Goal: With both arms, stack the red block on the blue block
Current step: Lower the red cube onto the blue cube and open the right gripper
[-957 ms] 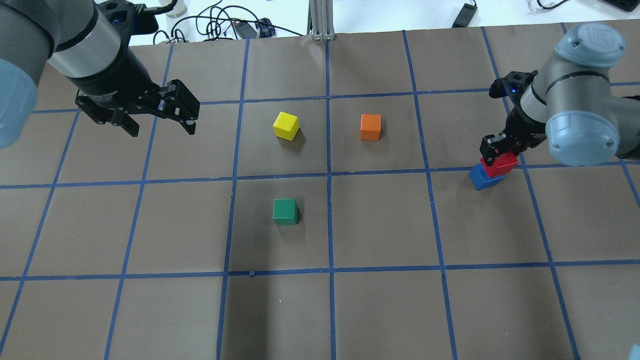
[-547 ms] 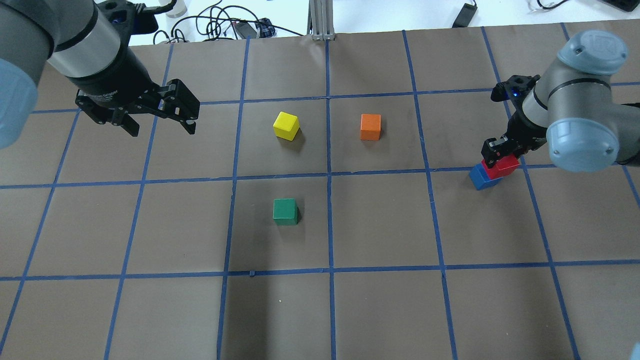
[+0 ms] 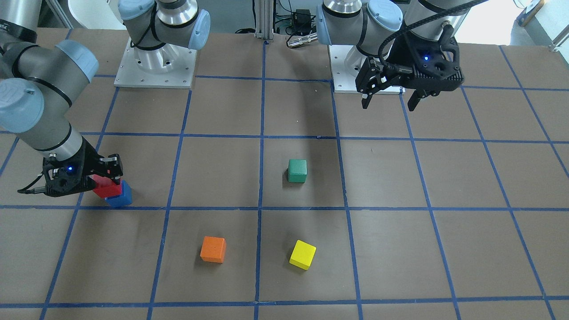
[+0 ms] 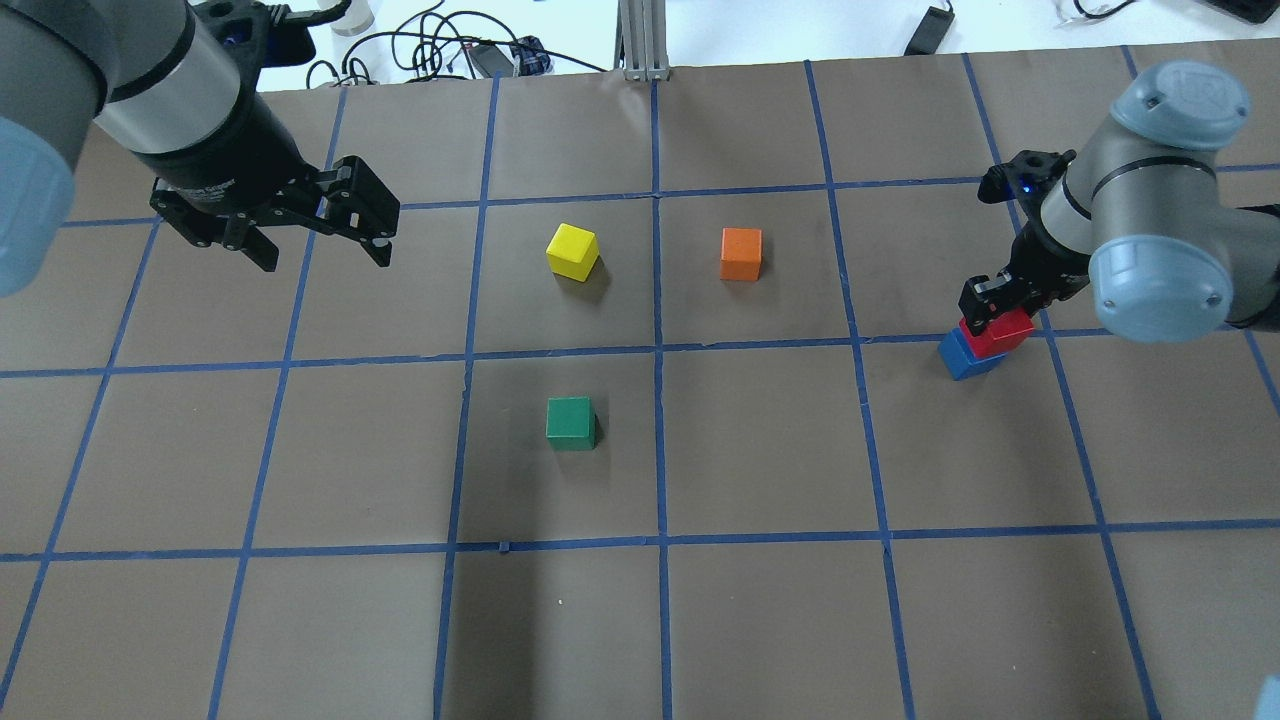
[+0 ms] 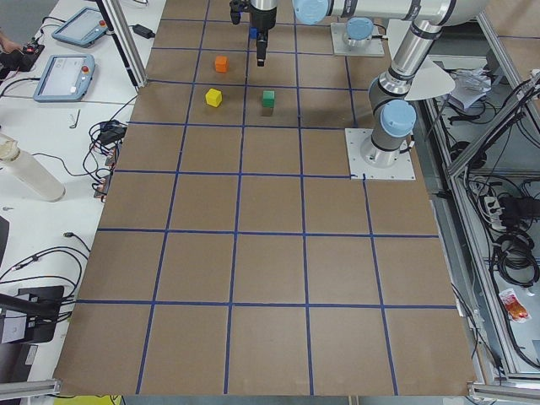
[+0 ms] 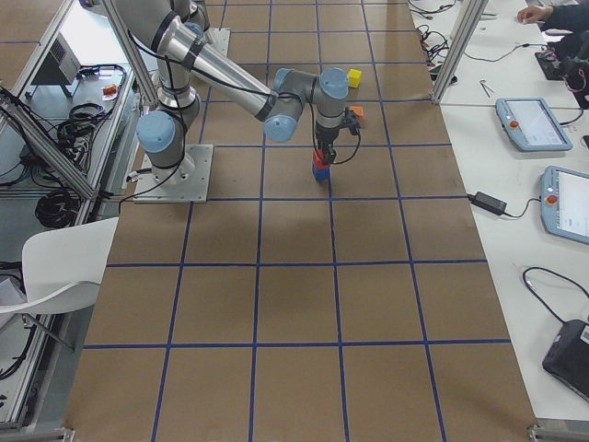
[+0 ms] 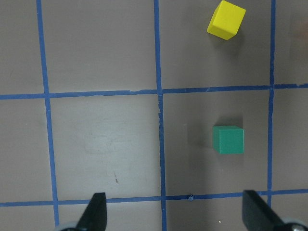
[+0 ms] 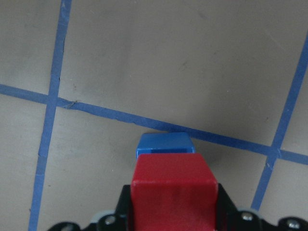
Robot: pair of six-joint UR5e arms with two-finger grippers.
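- The placing step is judged to be in hand: the red block (image 8: 173, 192) is clenched between the fingers of the right tool (image 4: 993, 308) and held directly over the blue block (image 8: 164, 143). This is on the robot's right side of the bench (image 4: 760, 450), just beside a crossing of tape lines.
- In the front-facing view the red block appears to touch the top of the blue one. A strip of blue shows beyond the red edge in the right wrist and overhead views, so a slight offset is suspected, though perspective may account for it.
- The left tool (image 4: 325, 258) is spread wide and empty, hovering well apart from the stack. Only the green block (image 7: 228, 139) and the yellow block (image 7: 225, 19) are seen beneath it.
- Next, a release of the right tool's grip is called for, then a straight lift clear so that the red block is not dragged off. If the block is not yet seated, a short lowering would be needed first.
- The seam between the two blocks is partly hidden by the tool, so full contact cannot be confirmed.
- In the right wrist view the fingertips are seen on both sides of the red block.
- In the exterior left view the stack cannot be made out.
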